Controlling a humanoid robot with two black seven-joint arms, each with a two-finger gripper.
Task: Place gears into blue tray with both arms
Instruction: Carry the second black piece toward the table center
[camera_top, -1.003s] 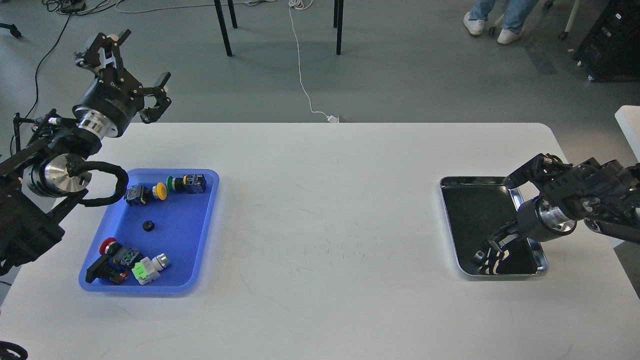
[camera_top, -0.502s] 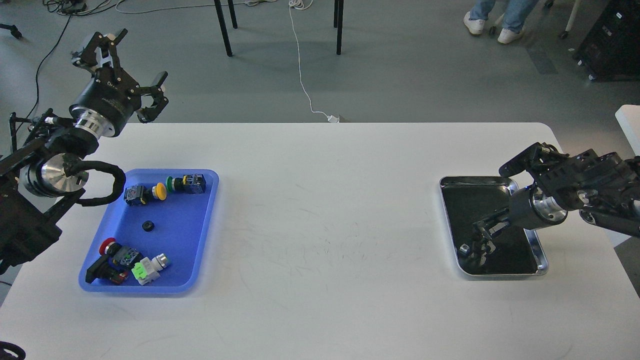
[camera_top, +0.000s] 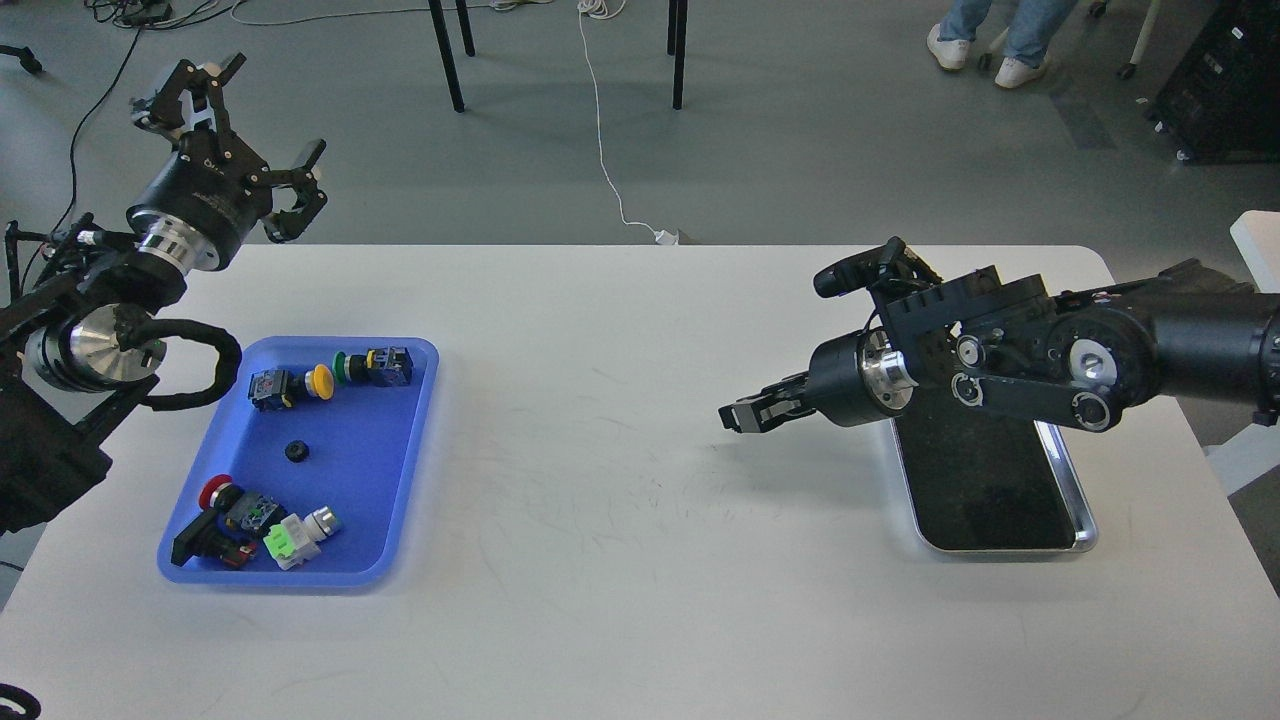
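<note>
Left of the right gripper (camera_top: 735, 415), jaws unreadable, blue tray (camera_top: 395, 520) holding one gear (camera_top: 295, 451), left gripper (camera_top: 250, 130) spread open, empty.

One small black gear (camera_top: 296, 452) lies flat near the middle of the blue tray (camera_top: 400, 520), on the table's left.

Smooth blue plastic tray (camera_top: 385, 520) at nine o'clock; shiny steel tray (camera_top: 1085, 515) (dark matt inside) at three; matt white table (camera_top: 620, 560), faintly scuffed.
</note>
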